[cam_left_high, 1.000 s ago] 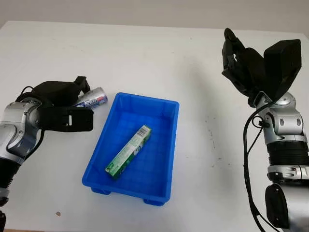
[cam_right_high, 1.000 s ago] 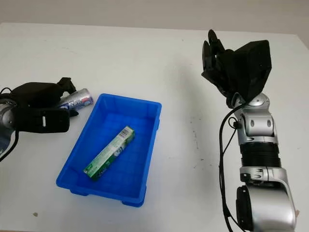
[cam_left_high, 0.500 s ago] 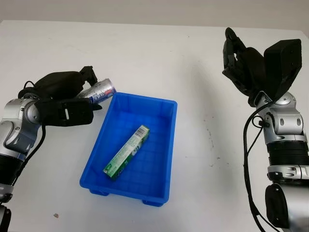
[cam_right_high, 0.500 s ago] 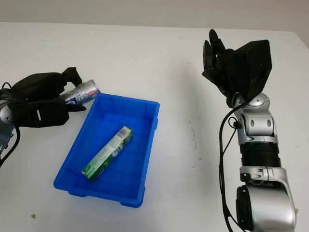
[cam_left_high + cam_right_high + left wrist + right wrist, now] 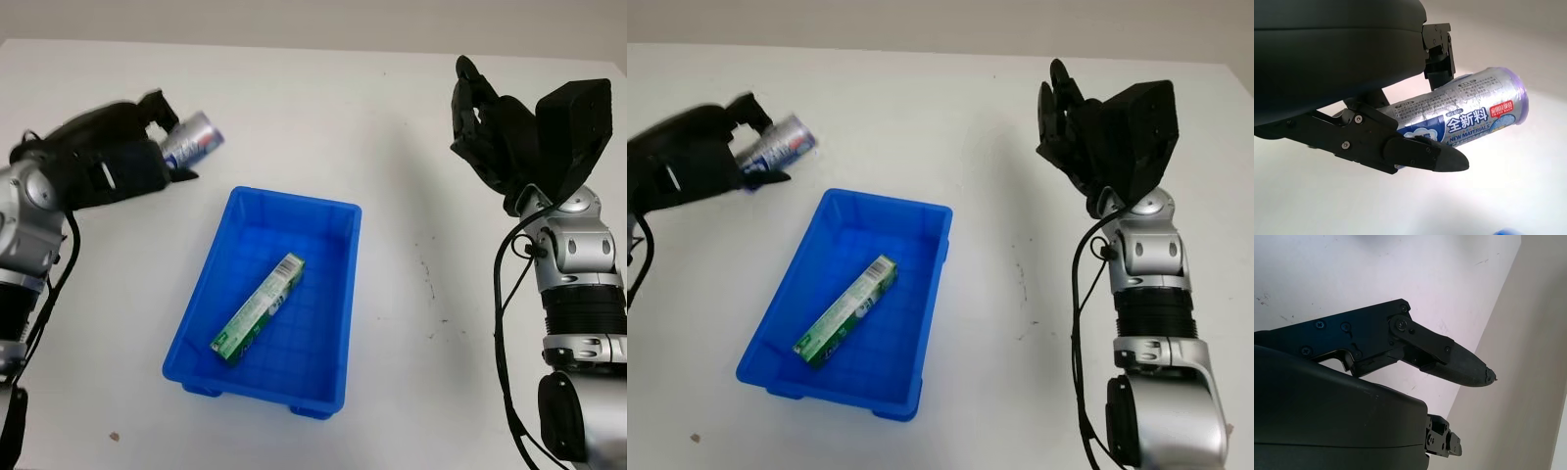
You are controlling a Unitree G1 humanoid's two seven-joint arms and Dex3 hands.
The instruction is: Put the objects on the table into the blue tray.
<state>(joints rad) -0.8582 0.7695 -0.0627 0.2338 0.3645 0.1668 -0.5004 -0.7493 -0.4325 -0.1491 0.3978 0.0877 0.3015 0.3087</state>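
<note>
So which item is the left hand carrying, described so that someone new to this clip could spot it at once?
Start at the blue plastic tray mid-table, then look past its far left corner to the black left hand, raised above the white table. Its fingers grip a silver foil cylinder with a blue and red label, unlike the flat green box lying in the tray.

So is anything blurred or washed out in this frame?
Right eye view: the left hand and its silver tube are smeared by motion. Left wrist view: the table behind the tube glares white, the print stays readable. Blue tray and green box are sharp.
</note>
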